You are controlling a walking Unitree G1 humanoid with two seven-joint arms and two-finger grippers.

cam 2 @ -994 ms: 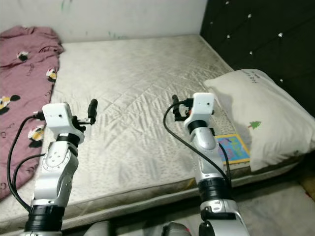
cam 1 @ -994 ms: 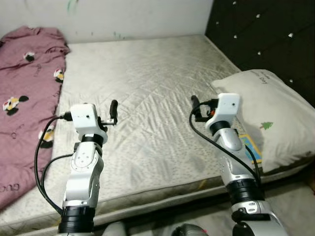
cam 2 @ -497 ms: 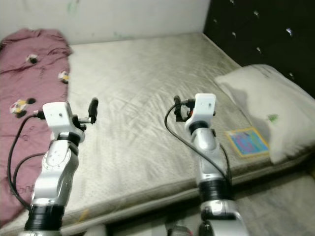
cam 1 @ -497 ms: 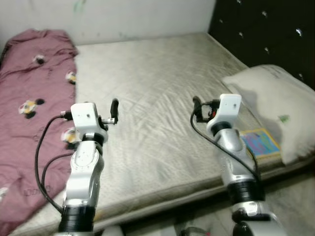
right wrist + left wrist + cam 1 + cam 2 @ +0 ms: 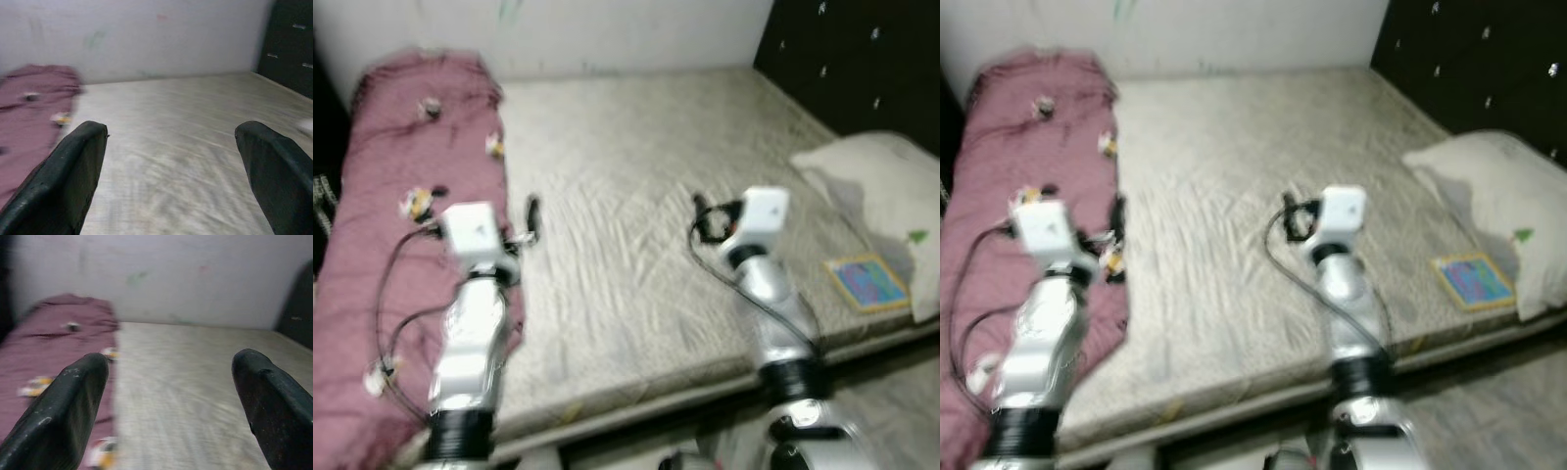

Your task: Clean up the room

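Right wrist view, blurred. The right gripper (image 5: 171, 161) is held above the bed with its two black fingers (image 5: 68, 181) spread wide apart and nothing between them. One finger fills one lower corner of the frame, the other the opposite lower corner. Between and beyond them lies the pale quilted mattress (image 5: 171, 127), its stitching smeared by blur. A maroon blanket (image 5: 34, 103) with small light printed patches lies along one side of the mattress, bunched where it meets the wall. A white wall (image 5: 137, 34) with a few faint marks runs behind the bed. A dark tufted headboard (image 5: 291, 39) stands at the far corner beside the wall.
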